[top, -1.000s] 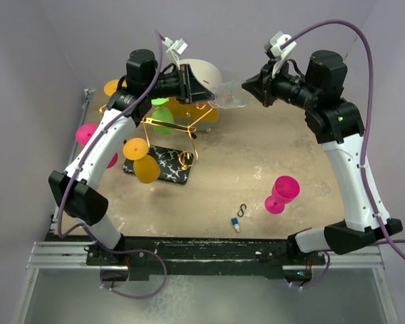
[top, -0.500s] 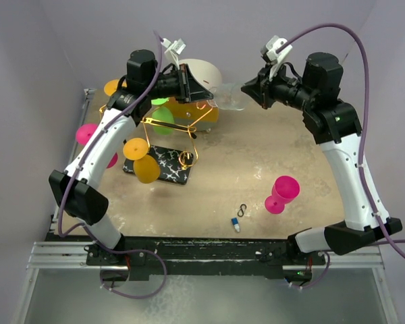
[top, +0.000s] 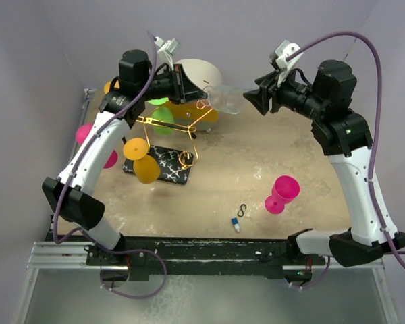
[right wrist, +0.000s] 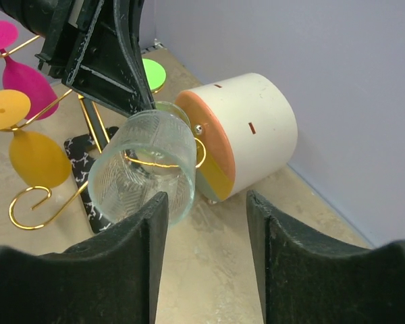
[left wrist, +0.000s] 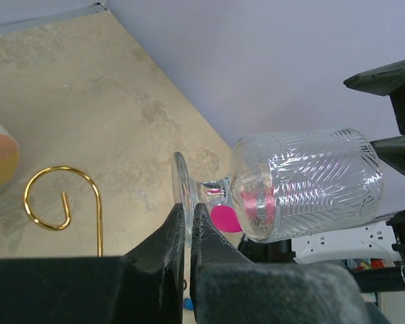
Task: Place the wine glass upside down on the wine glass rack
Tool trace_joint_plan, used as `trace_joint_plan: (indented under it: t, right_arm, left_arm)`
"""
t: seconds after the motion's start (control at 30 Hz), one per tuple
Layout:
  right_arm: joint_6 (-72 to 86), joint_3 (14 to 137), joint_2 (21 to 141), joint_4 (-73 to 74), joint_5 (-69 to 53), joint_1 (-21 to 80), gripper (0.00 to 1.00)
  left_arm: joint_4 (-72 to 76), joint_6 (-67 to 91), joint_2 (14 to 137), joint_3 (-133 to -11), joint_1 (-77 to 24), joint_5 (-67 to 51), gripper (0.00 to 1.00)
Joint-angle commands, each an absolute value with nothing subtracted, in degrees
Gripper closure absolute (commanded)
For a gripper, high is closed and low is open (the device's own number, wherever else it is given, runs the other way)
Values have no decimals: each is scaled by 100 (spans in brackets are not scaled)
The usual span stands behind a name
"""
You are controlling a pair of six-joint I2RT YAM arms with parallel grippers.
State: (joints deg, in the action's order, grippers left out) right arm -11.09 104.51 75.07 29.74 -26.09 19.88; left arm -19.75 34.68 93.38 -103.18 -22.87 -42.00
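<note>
Gold wire forms the wine glass rack (top: 169, 125) in the upper left of the overhead view, standing on its black marbled base (top: 163, 167). Coloured glasses (top: 147, 169), orange, pink and green, hang bowl-down from its arms. Behind it sits a round cream box (top: 204, 73); we cannot see inside it.

Just right of the rack's top, the left hand (top: 192, 86) is closed tight on the foot of the clear wine glass (top: 224, 98) and holds it in the air above the worktop (top: 256, 155). In the left wrist view, the two fingers (left wrist: 162, 250) pinch the thin disc of the foot edge-on. The glass lies roughly level, with its long axis running left to right. Its foot points toward the left hand and its open mouth toward the right hand. The glass is empty.

Further right, the right hand (top: 258, 101) is about half open and holds nothing. Its fingers sit just off the rim of the glass and do not grip it.

We judge that the coming move belongs to the left arm. The rack lies below and to the left of the glass, and a free curled hook (left wrist: 98, 223) shows just left of the foot. The glass would need to tip mouth-down so its stem can slide into that arm.

At lower right, a pink glass (top: 281, 194) rests on the worktop, well apart from the rack.
</note>
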Motion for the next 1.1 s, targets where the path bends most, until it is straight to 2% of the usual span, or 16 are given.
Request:
trace_joint_plan:
  t: [0.0, 0.07, 0.2, 0.5, 0.7, 1.07]
  right_arm:
    - [-1244, 10424, 7227, 2784, -2380, 2005, 44]
    - [-1250, 10370, 7127, 2784, -2197, 1984, 38]
    - [-1229, 10179, 6909, 2772, -1982, 1753, 33]
    - [-1191, 9083, 6412, 2848, -2649, 808, 25]
    - [-1591, 8407, 6302, 3083, -2909, 492, 11]
    - [-2180, 7348, 6286, 2970, -2949, 473, 6]
  left_arm:
    - [-1767, 3258, 8873, -10408, -2062, -4064, 100]
    - [-1890, 3144, 8786, -10435, -1900, -3985, 100]
    - [-2306, 2538, 8544, -10578, -1533, -3582, 100]
    - [-3362, -256, 8332, -11504, -1532, -1287, 100]
    - [-3551, -1686, 8219, -11651, -2071, -372, 100]
    - [-2774, -3803, 8156, -11117, -3348, 1619, 100]
